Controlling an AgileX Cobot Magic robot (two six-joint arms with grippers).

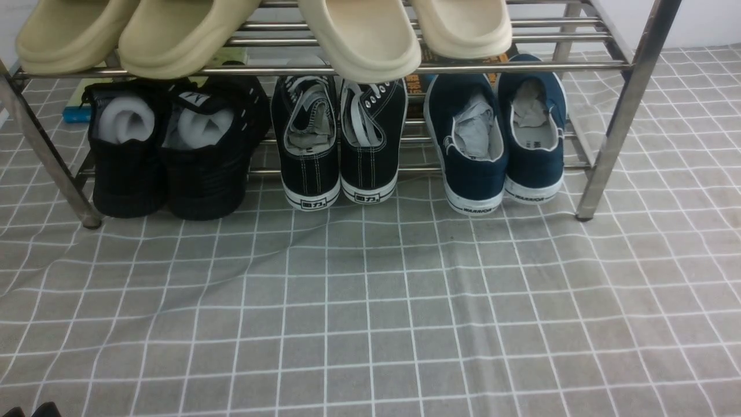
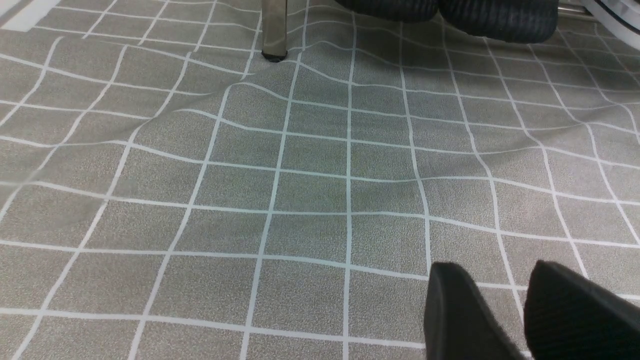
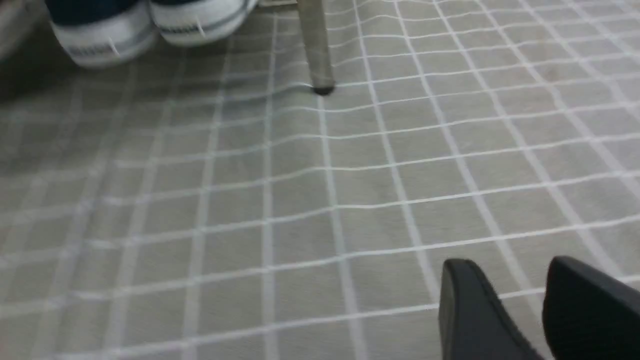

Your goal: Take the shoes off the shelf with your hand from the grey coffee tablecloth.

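The navy blue shoes (image 1: 463, 168) stand side by side, heels outward, at the right end of the silver shelf's (image 1: 324, 70) lower tier, paper stuffing inside. Their white heels also show in the right wrist view (image 3: 100, 37), beside a shelf leg (image 3: 317, 50). The shelf stands on the grey coffee tablecloth (image 1: 370, 313). My left gripper (image 2: 497, 267) is open and empty, low over the cloth; its tips just show at the front view's bottom left (image 1: 30, 411). My right gripper (image 3: 506, 262) is open and empty over the cloth, short of the shoes.
Black lace-up sneakers (image 1: 341, 133) sit mid-shelf, and bulky black shoes (image 1: 168, 174) sit at the left end, also seen in the left wrist view (image 2: 500, 20). Beige foam slippers (image 1: 359, 35) overhang the top tier. Slanted legs (image 1: 608, 150) flank the shelf. The cloth is wrinkled.
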